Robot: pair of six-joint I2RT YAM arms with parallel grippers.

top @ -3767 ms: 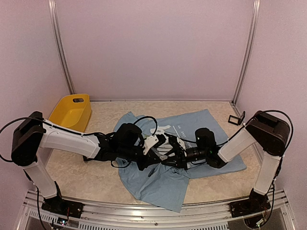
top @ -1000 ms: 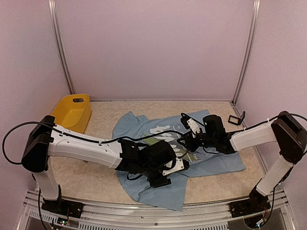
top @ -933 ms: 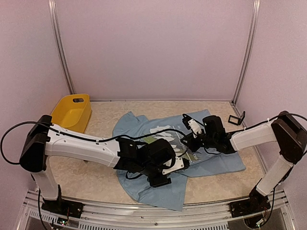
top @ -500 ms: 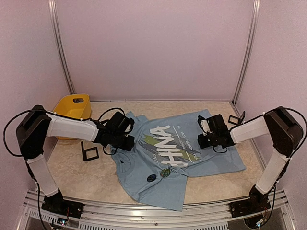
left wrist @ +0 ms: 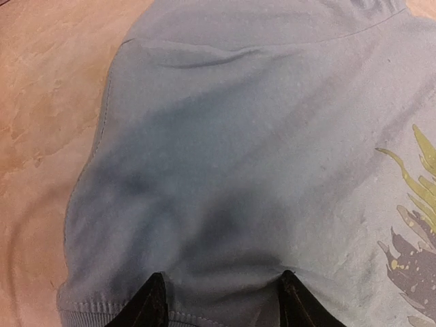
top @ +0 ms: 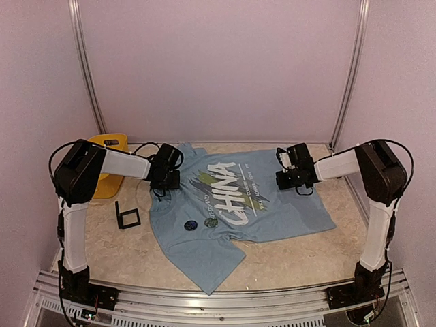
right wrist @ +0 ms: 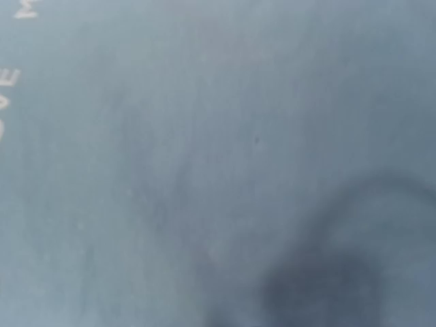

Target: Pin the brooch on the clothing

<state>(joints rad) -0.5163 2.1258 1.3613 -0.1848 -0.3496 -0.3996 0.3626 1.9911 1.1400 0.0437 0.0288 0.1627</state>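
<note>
The clothing [top: 286, 214], limp light-blue knit with bold white lettering, lies flat on the middle of the desk [top: 122, 252], and the step looks like smoothing it. The left claw [left wrist: 223, 305] stands spread on the cloth's edge at 9 o'clock, the right claw [top: 289, 177] at 2 o'clock (its state I cannot tell). What is probably the brooch [top: 212, 222], a small greenish round, sits beside a dark disc [top: 191, 225] at 7 o'clock of the print; next needs a fine pinch without rucking fabric.

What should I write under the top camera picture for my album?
The left gripper and right gripper sit at opposite sides of a blue CHINA T-shirt spread on the table.
</note>
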